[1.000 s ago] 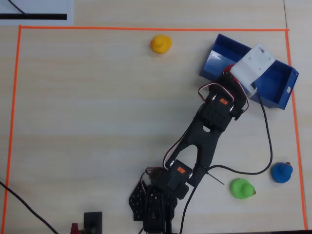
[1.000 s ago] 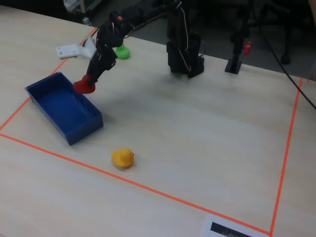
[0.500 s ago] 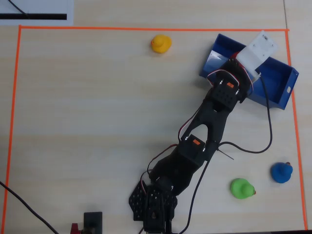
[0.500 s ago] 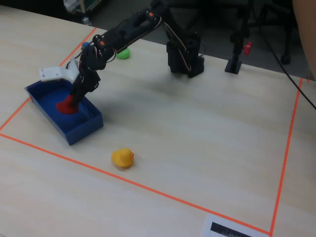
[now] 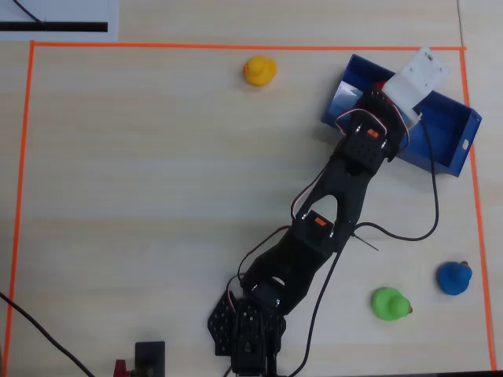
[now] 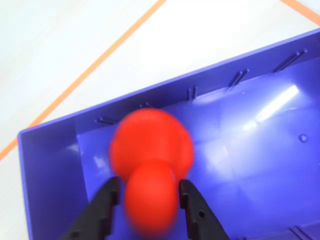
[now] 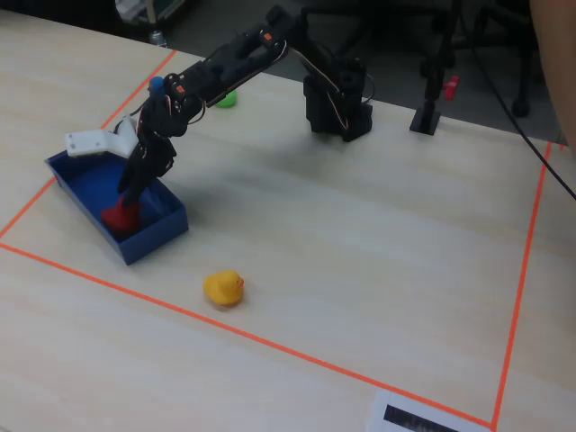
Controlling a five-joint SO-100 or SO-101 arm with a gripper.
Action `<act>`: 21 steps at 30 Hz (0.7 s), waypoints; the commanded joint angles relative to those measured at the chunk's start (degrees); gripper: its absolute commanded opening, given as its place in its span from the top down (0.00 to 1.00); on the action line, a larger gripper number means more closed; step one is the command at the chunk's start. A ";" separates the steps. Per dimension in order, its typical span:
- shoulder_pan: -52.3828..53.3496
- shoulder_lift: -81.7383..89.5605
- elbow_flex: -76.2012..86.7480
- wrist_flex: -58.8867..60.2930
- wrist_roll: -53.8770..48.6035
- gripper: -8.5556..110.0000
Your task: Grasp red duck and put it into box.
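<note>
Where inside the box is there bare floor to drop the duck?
The box floor is bare everywhere beyond the red duck, being released by the gripper near one end wall; the far stretch is open.

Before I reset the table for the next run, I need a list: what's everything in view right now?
red duck: 1, red, inside the box, between the gripper's fingers
box: 1, blue, top right of the overhead view
yellow duck: 1, yellow, top centre of the overhead view, by the tape
green duck: 1, green, lower right of the overhead view
blue duck: 1, blue, right of the green duck
tape: orange border around the workspace
table: 1, pale wood
gripper: 1, black, opening around the red duck inside the box
arm: 1, black, reaching to the box
</note>
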 commanded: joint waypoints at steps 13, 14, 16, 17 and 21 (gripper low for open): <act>2.02 13.45 -5.19 5.54 22.59 0.92; 1.58 15.56 -4.75 6.77 23.91 0.93; 0.09 20.30 -2.46 10.28 24.79 0.93; -0.88 23.20 -0.44 12.39 24.43 0.93; -6.59 37.35 12.74 25.58 12.04 0.93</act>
